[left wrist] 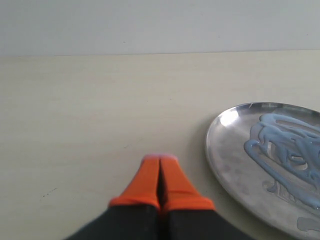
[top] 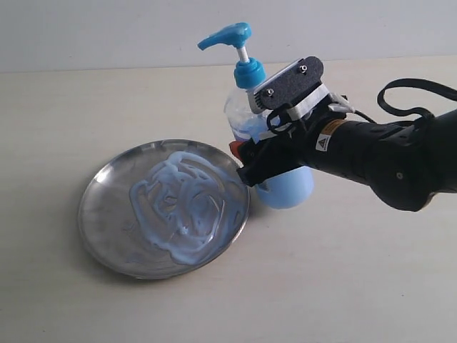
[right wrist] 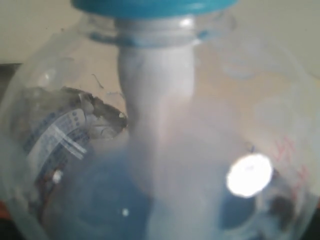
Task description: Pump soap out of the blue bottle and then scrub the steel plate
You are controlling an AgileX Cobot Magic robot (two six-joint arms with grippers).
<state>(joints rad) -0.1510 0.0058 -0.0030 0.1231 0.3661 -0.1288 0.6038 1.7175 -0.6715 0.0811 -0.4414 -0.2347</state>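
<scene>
Pale beige table (top: 343, 271), plain white wall (top: 107, 32) behind | right gripper (top: 264, 153) grasps blue bottle (top: 289, 189) just beside steel plate (top: 93, 221) | soap (top: 178, 207) swirled across plate | left gripper (left wrist: 160, 165) clenched, empty, above table, well away from plate

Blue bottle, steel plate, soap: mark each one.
blue bottle (top: 249, 72), exterior view, on its blue collar.
steel plate (top: 103, 214), exterior view, on bare metal near its left rim.
soap (top: 168, 175), exterior view, on a thick swirled streak.
</scene>
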